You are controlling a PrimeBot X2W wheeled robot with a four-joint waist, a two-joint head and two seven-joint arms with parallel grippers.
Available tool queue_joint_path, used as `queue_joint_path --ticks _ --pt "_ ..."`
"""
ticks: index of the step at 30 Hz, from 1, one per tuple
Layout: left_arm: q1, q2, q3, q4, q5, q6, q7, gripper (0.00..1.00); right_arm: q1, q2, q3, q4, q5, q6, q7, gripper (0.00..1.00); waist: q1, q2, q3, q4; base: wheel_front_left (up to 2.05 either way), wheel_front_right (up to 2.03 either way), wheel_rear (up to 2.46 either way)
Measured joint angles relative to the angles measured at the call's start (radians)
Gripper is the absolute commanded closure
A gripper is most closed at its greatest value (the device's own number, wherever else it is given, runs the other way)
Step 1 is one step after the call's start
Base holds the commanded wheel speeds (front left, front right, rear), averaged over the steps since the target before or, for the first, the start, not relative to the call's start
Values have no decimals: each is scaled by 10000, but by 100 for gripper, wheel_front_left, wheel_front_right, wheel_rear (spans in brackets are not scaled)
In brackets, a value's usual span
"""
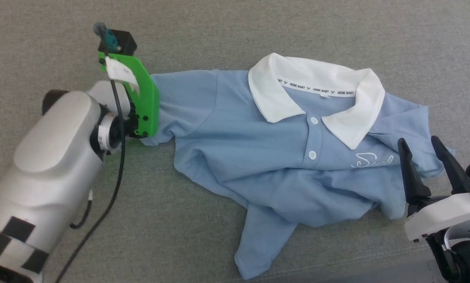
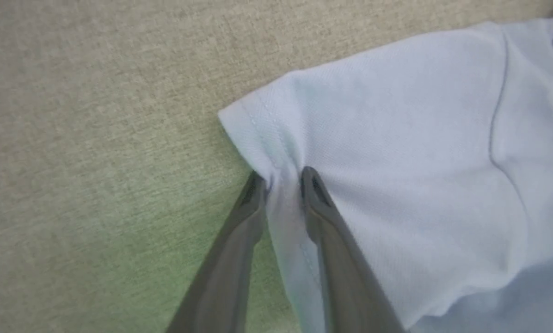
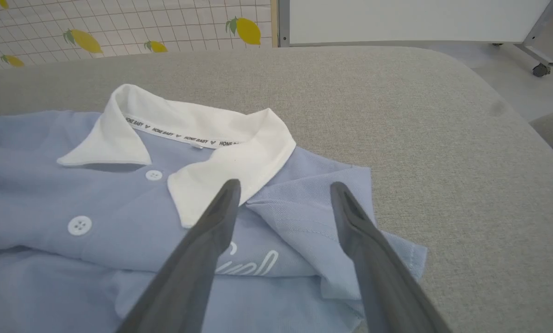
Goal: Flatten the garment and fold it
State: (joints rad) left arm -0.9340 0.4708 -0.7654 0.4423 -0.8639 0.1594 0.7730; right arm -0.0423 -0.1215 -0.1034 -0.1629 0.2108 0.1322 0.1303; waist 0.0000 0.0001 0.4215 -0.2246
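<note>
On the gray fabric surface [image 1: 258,27], my left gripper's [image 2: 280,179] 2 fingers stood nearly together, pinching the garment's [image 1: 258,165] sleeve hem between them; my right gripper [image 3: 285,189] hung wide open above its other, folded sleeve.

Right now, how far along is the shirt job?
Done: little; the garment lies front up on the grey surface but rumpled, its lower body bunched and one sleeve doubled over by the logo. In hand: the left gripper pinches the other sleeve's hem; the right gripper hangs open over the doubled sleeve. Left: spreading it flat, then every fold.
</note>
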Motion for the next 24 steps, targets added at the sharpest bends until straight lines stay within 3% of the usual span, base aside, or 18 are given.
queue_joint_path --ticks 7,13,24 --pt "893 -157 623 -104 165 627 -2577 100 -56 -209 -63 -63 -2 0 140 0 1 0 -271 379 0 0 0" --pt "1589 54 1302 -407 178 1108 -4186 100 -65 -410 -59 -77 29 0 462 0 0 0 -601 852 0 0 0" --pt "4452 349 1289 -1960 67 1960 -4918 100 58 -702 54 31 121 0 1170 0 0 0 -1226 1790 0 0 0"
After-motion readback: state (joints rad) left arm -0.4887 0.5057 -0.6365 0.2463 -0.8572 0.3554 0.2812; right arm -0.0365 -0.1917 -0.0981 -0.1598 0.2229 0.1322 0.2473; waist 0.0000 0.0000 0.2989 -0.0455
